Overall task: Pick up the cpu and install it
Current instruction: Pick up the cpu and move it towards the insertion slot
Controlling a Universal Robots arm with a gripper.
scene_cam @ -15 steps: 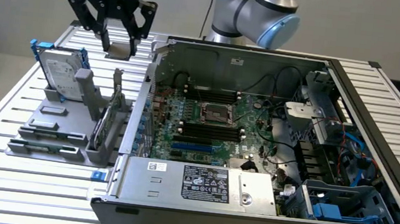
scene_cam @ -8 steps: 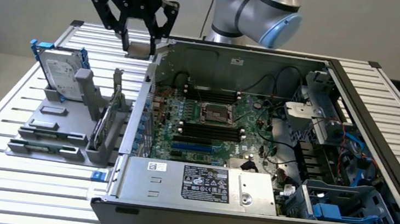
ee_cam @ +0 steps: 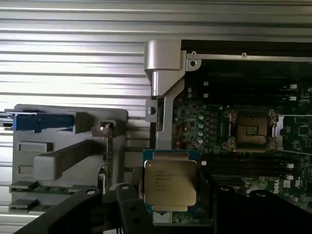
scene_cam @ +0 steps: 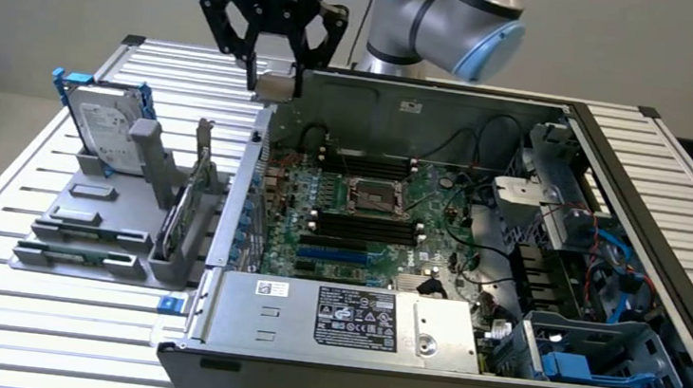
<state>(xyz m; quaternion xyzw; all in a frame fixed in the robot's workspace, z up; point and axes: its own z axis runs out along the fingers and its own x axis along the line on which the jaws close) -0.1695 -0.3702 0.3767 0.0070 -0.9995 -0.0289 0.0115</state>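
Just above the open computer case, 1 Universal Robots arm carries the cpu in its gripper, poised over the case's far corner on the exterior view's left. The 2 dark fingers are set wide and clamp the chip by opposite edges. In the wrist view the cpu hangs flat, its silver lid facing the camera, between the fingers of the gripper.

The pick-up looks done, and the step in hand appears to be the carry toward the board. The bare socket sits near the middle of the motherboard, well apart from the chip. The wrist view puts the socket off to 1 side of the held part. Seating the chip would likely call for squaring it with the socket frame and keeping it level, since a tilted or rotated chip could foul the contacts.

Several things remain hard to make out. The chip's underside is hidden, the printing on its lid cannot be read, and no corner mark can be picked out. Whether the socket's retaining frame is fully open is unclear. The finger pads merge into shadow where they meet the chip.
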